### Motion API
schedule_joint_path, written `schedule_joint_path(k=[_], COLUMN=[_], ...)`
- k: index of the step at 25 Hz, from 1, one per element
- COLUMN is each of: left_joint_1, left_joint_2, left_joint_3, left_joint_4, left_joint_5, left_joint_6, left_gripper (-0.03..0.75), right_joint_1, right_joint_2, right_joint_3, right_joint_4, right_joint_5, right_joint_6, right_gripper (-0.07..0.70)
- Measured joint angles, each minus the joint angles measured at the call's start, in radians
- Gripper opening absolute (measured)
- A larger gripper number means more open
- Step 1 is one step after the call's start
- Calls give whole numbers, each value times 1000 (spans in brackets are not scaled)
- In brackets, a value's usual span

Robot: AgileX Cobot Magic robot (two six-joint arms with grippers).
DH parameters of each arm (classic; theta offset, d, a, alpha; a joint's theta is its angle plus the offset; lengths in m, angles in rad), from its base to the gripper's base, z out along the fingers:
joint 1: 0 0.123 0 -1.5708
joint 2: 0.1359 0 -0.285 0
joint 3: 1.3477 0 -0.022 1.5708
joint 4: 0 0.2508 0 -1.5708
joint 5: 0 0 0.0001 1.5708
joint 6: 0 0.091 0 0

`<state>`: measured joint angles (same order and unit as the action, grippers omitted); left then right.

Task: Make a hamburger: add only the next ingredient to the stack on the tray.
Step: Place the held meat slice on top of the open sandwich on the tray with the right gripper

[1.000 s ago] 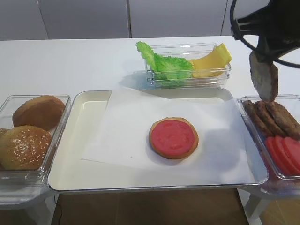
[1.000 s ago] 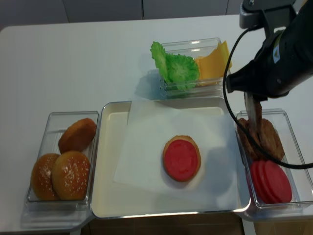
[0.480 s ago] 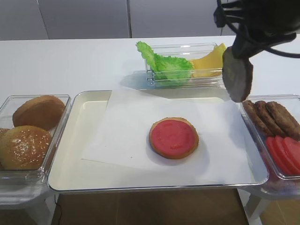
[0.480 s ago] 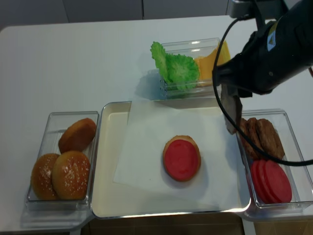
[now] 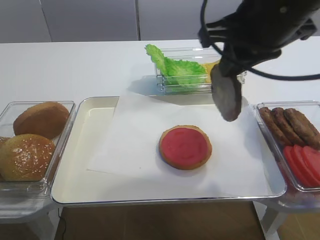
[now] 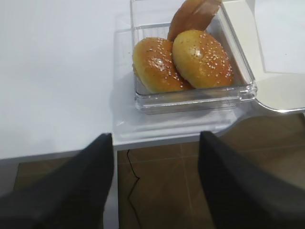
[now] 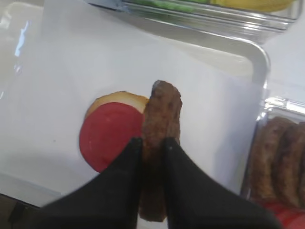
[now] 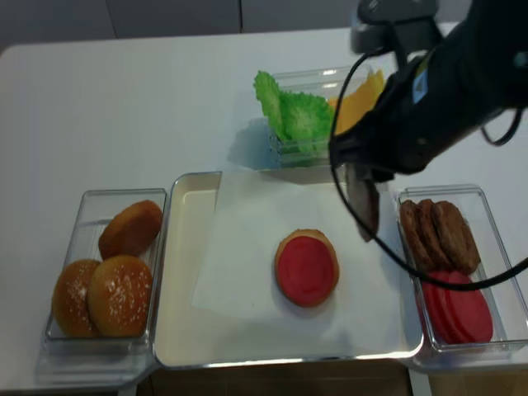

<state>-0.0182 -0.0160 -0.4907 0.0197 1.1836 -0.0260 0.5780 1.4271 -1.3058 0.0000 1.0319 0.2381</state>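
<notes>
The stack (image 5: pixel 185 146), a tan bun base under a red disc, lies on white paper in the middle of the cream tray (image 5: pixel 80 165). My right gripper (image 7: pixel 151 140) is shut on a dark-brown meat patty (image 5: pixel 227 97), which hangs on edge in the air above the tray, just right of the stack and a little behind it. In the right wrist view the patty (image 7: pixel 161 114) overlaps the stack's (image 7: pixel 107 136) right edge. My left gripper (image 6: pixel 156 135) stands open and empty over the table's front edge, in front of the bun tub; no exterior view shows it.
A clear tub of domed buns (image 5: pixel 35 145) sits left of the tray. Behind the tray stands a tub with lettuce and cheese (image 5: pixel 200 70). On the right, a tub holds more patties (image 5: pixel 292 125) and tomato slices (image 5: pixel 305 162).
My right arm has carried the patty leftward from above the right-hand tub to above the tray, close to the stack. The stack and left gripper have not moved.
</notes>
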Motion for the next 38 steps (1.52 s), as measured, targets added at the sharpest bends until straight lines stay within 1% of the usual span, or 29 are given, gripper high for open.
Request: schedule_joint_path(k=[5,11,19,28,38], left_joint_1=[0,0,0,0,0], left_joint_2=[0,0,0,0,0], left_joint_3=[0,0,0,0,0], left_joint_4=[0,0,0,0,0], left_joint_5=[0,0,0,0,0], left_joint_6=[0,0,0,0,0], left_gripper=[419,419,419,419,419], right_joint_1=[75,131,140,140,140], right_joint_2=[59,122,168,170,185], right_joint_3=[0,0,0,0,-2], right_joint_4=[-19,-96,-114,-144,-136], right_joint_5=[-32,-44,-54,-51,-57], right_joint_6=[0,26,30,30,30], right_gripper=[111,111,111,111,111])
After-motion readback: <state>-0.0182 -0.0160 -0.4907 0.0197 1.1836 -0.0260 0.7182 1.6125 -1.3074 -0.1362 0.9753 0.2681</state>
